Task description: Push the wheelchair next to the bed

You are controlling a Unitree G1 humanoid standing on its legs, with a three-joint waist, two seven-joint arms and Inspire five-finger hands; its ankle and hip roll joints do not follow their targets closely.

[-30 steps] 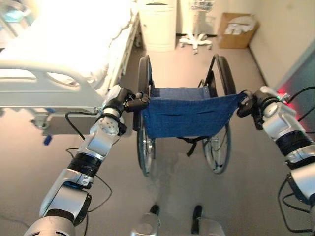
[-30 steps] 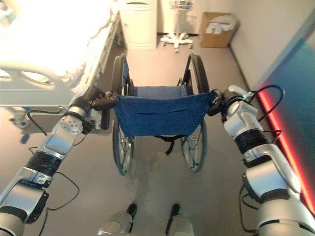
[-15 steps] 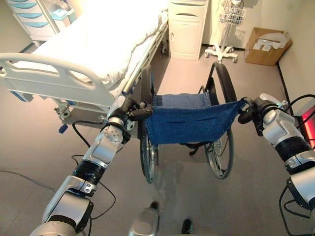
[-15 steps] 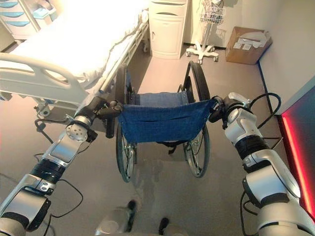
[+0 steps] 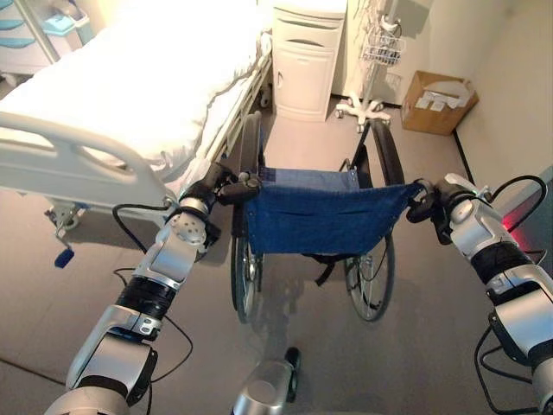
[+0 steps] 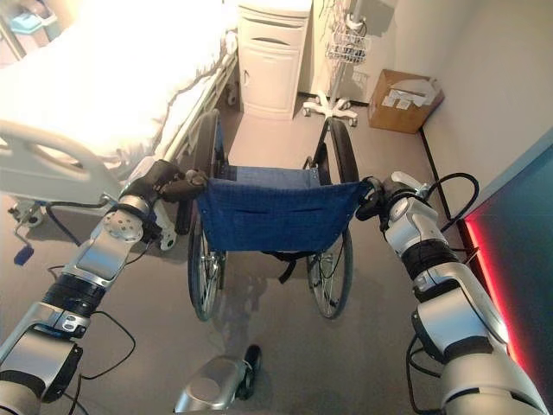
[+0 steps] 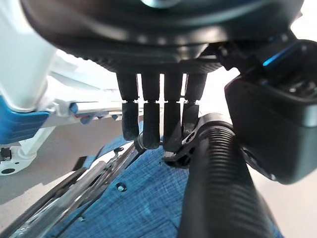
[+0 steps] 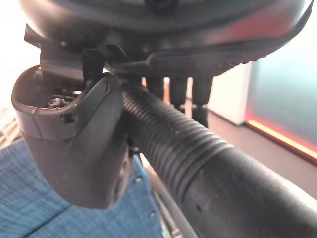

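Left hand and right hand each clench a ribbed push handle of the wheelchair, fingers curled over the grips to steer evenly. The wheelchair stands ahead of the fingers, its left wheel just beside the bed.

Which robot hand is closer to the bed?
Left. The left hand grips the wheelchair handle right beside the bed; the right hand holds the other handle, on the chair's far side.

Silver-grey arms, dark hands
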